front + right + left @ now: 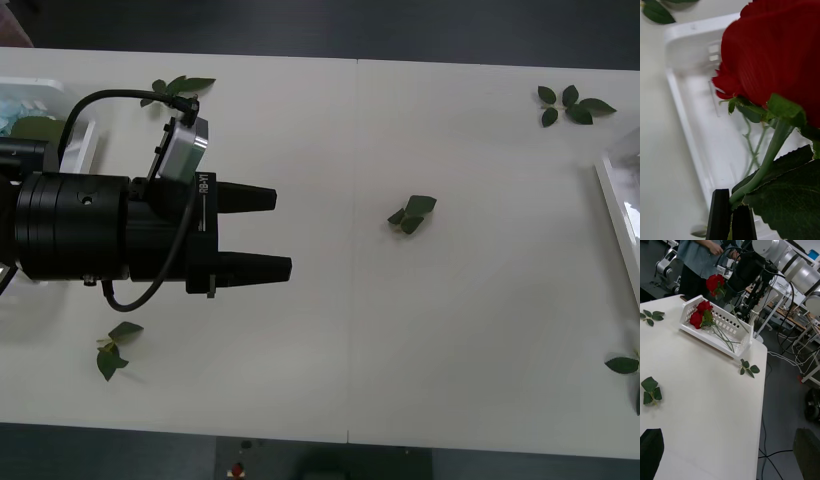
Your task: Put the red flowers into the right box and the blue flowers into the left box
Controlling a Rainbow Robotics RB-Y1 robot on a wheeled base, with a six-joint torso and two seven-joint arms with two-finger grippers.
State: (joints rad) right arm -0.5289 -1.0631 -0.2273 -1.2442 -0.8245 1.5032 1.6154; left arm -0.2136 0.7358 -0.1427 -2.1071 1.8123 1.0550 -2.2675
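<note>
A red rose (771,63) is held by its stem in the closed right gripper (731,213) above the right box (738,338), seemingly for release among roses already there (the left gripper (260,233) hovers open, empty).

open table (480,330) between boxes; scattered leaf sprigs (411,214) only obstacles.

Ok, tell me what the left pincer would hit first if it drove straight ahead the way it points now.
Probably nothing soon. The open black left pincer points across bare white table. The small green loose leaf sprig lies ahead, slightly off line, and low. Farther on stands the white slotted plastic right box, though height is hard to judge.
</note>
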